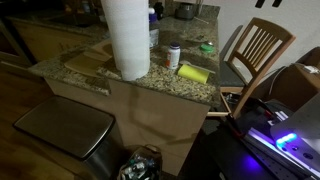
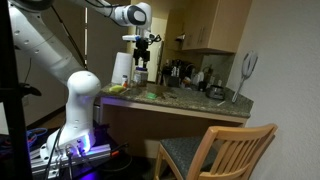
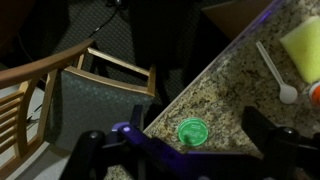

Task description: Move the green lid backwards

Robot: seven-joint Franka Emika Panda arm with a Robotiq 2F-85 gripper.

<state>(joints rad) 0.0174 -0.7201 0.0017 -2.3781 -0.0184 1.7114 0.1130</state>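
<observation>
- Wrist view: a wooden chair (image 3: 60,100) stands left of the jaws, off the counter.
- The gripper (image 3: 180,146) is spread wide, grasping nothing; the green lid (image 3: 192,131) lies flat between the jaws (on the granite counter (image 3: 230,95)).
- A white spoon (image 3: 275,72) and a yellow sponge (image 3: 305,45) lie farther right.

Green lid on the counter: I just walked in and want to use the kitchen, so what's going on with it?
The robot arm's gripper hangs above the granite counter, open and holding nothing. The wrist view looks down on the green lid, which lies flat near the counter's edge, beside the chair. A spoon and a yellow block lie further in. The lid is not yet gripped.
</observation>
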